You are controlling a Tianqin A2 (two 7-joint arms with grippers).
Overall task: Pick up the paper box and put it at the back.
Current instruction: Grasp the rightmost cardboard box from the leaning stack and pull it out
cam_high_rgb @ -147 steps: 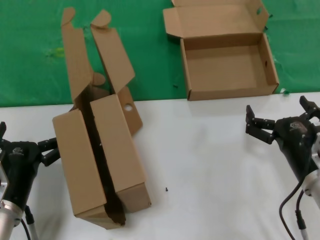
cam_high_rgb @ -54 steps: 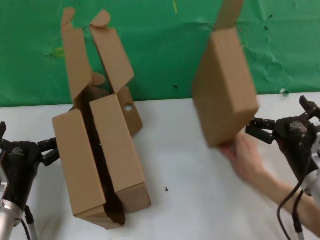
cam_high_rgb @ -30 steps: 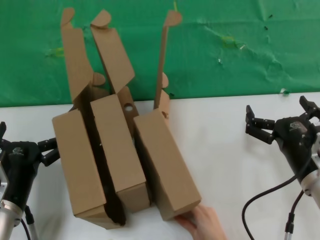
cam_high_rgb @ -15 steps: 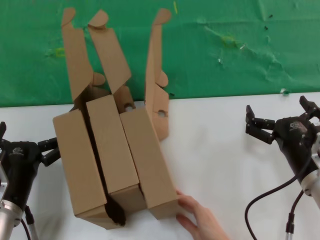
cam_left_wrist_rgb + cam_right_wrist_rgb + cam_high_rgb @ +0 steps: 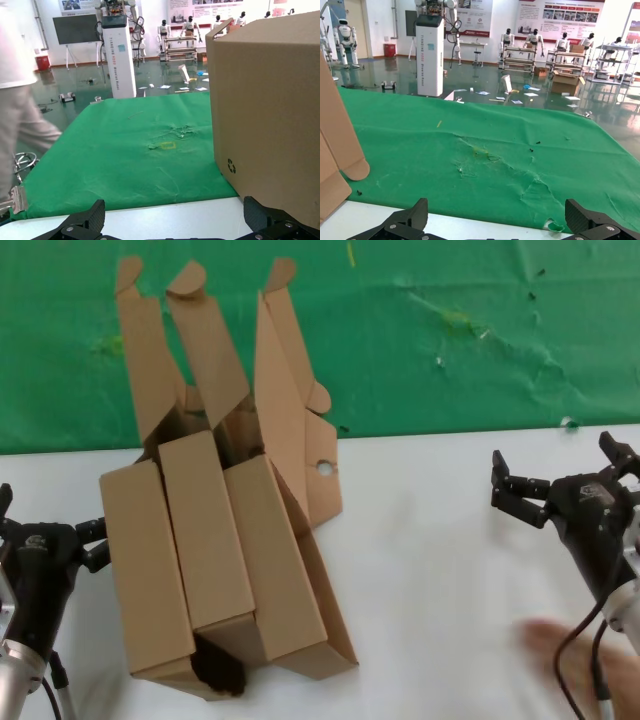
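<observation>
My left end effector (image 5: 95,543) and right end effector (image 5: 560,485) sit spread at the frame's lower corners; the paper box (image 5: 285,570) leans on the counter (image 5: 440,580) left of centre.

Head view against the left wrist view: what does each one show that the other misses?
Only the head view shows three brown cardboard boxes packed side by side on the white table, the open right gripper, and a blurred hand.

Only the left wrist view shows a recycling mark on a box's side.

Both show the green cloth and the open left gripper.
</observation>
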